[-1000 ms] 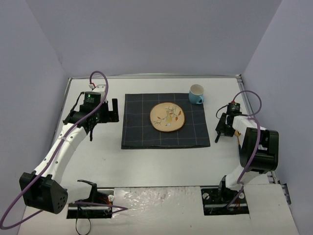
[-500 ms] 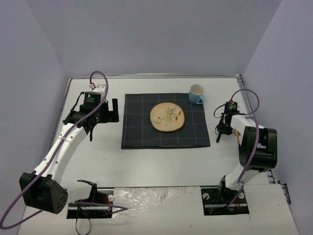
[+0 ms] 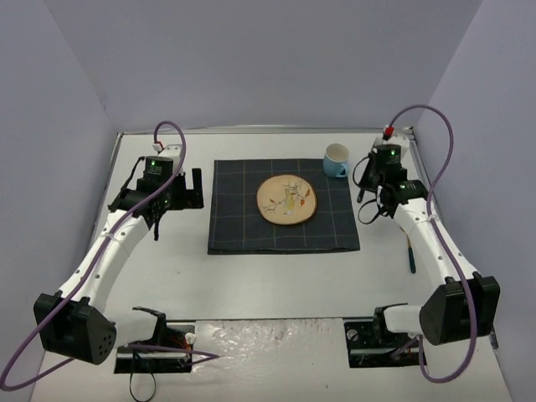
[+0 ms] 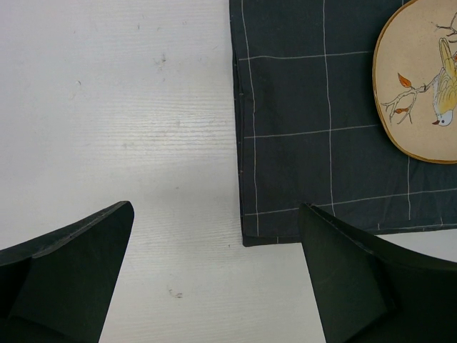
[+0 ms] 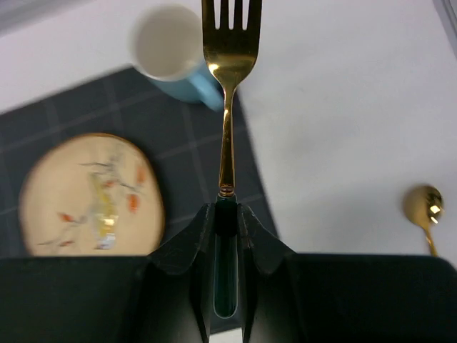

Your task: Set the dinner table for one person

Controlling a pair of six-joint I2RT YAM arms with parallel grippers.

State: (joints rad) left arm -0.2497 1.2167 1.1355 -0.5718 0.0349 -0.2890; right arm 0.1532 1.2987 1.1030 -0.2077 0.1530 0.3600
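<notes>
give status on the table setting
Right gripper shut on fork, left gripper open, empty. Plate on mat, cup at its corner; spoon on dinner table. Nothing blocking.

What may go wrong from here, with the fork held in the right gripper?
The right gripper pinches the fork only at its handle end, so the fork may tilt or slip. Its tines point toward the blue cup at the corner of the mat; a low move forward may knock it. The plate lies close, so the fork may land on it.

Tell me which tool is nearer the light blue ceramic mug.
Right. The right tool hangs just right of the mug; the left tool sits left of the dark checked cloth mat.
</notes>
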